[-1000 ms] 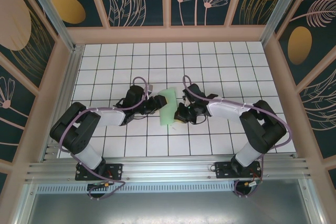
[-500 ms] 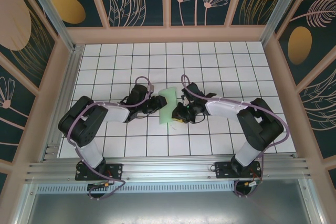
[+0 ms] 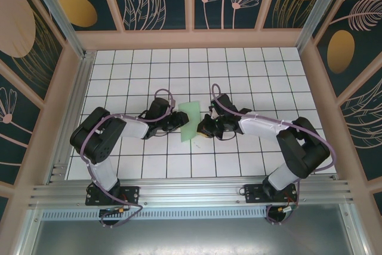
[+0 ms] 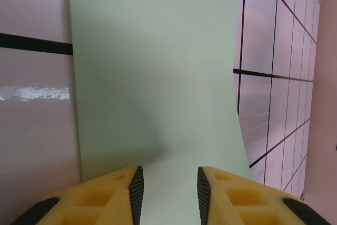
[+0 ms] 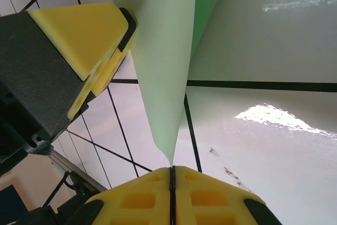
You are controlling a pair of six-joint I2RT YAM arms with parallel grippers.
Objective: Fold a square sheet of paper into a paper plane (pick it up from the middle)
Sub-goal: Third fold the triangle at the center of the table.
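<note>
Seen from above, a white tiled worktop [image 3: 268,70] with black grid lines sits inside a wooden frame whose dark teal panels are painted with leaves and flowers. Two black robot arms extend from the near edge and meet around the middle of the worktop. Between them is the square sheet of paper [image 3: 190,117], pale green, appearing as a narrow strip running from far to near, partly folded or curled rather than flat. The left end effector [image 3: 178,119] is at the paper's left edge. The right end effector [image 3: 205,128] is at its right edge, toward the near end. In the left wrist view, the left end effector's two yellow fingers [image 4: 118,198] stand apart with a clear gap, unclenched. The paper runs through that gap and on across the tiles, and it is not possible to tell whether the fingers touch it. In the right wrist view, the right end effector's yellow pads [image 5: 142,198] are clenched tight together. A pointed corner of the paper comes down into the seam between them, so it is grasping the sheet by that corner. From the pinch the paper rises and widens into a curved flap lifted off the tiles, with a darker green face showing inside the fold. The left end effector's yellow finger and black body sit just beside the flap on its other side
</note>
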